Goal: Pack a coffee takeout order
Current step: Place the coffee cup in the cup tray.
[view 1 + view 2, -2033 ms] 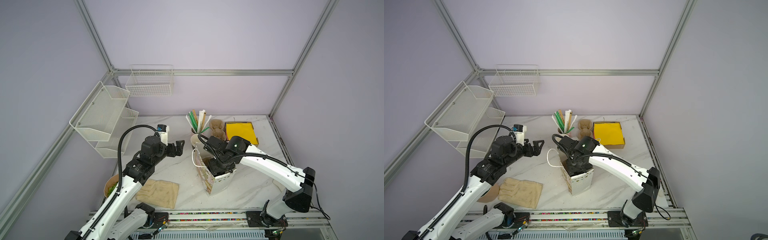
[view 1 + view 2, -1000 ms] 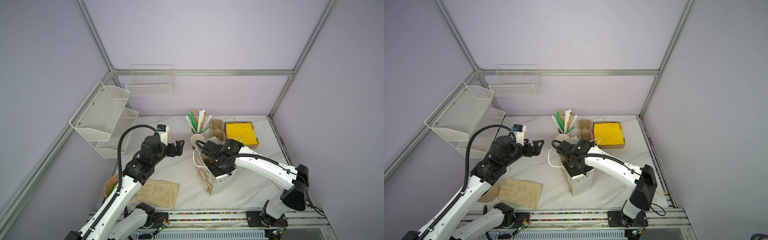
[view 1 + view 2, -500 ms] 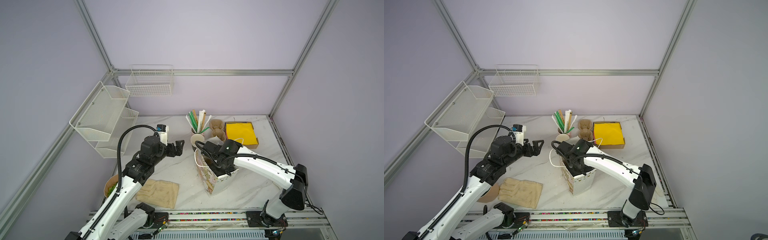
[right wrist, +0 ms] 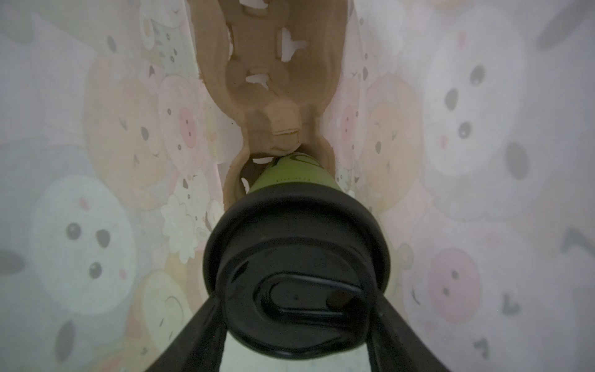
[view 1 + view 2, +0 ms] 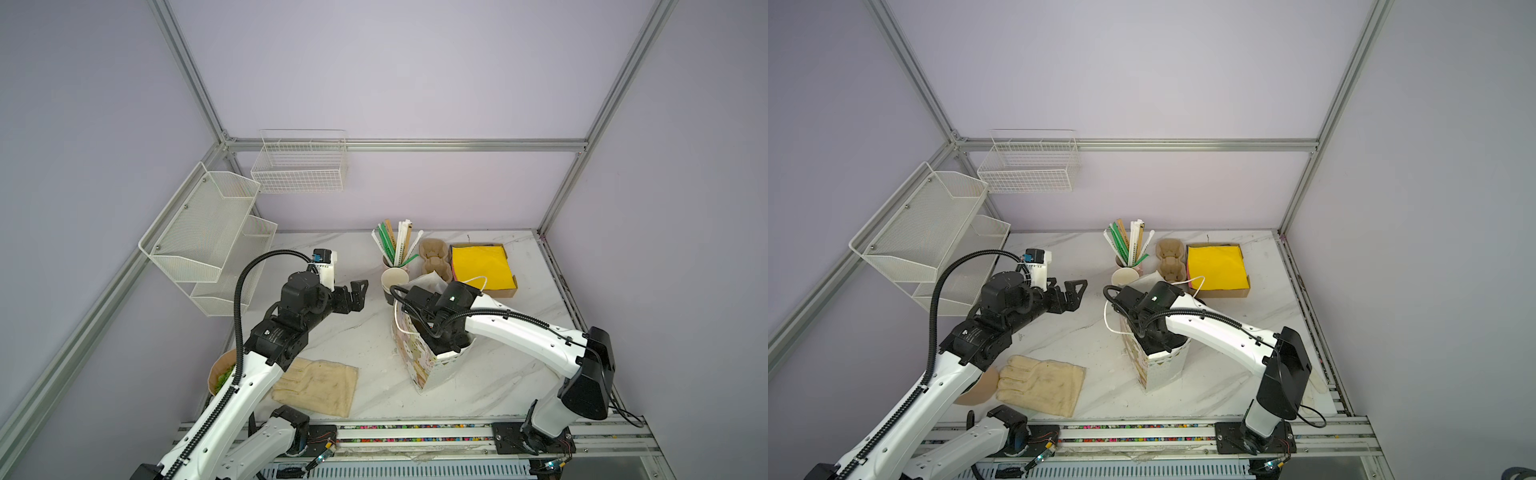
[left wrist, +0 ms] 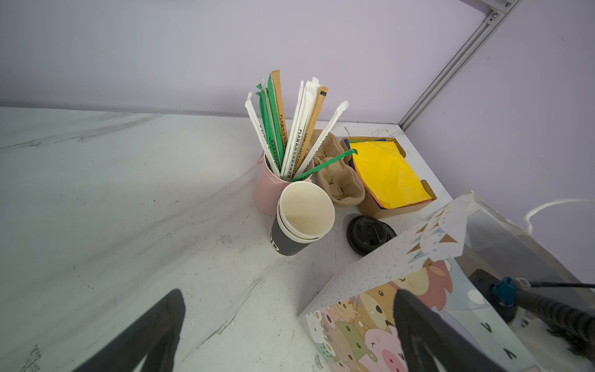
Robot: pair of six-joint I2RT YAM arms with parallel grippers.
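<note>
The right hand (image 4: 297, 309), clamped on the lidded cup (image 4: 296, 244), seemingly risks snagging the carrier (image 4: 273, 80) and tipping; the left hand (image 5: 354, 296) gapes.

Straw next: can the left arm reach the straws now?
Probably yes: its jaws are open and empty, and the straws rise clear above the cups beside them; the bag stands aside.

The left arm (image 5: 253, 370) stretched forward, raised, its left end effector (image 5: 358, 296) spread wide and empty; the right arm (image 5: 519, 332) angled down, its right end effector (image 4: 297, 309) clamped on a lidded paper cup (image 4: 294, 248)
</note>
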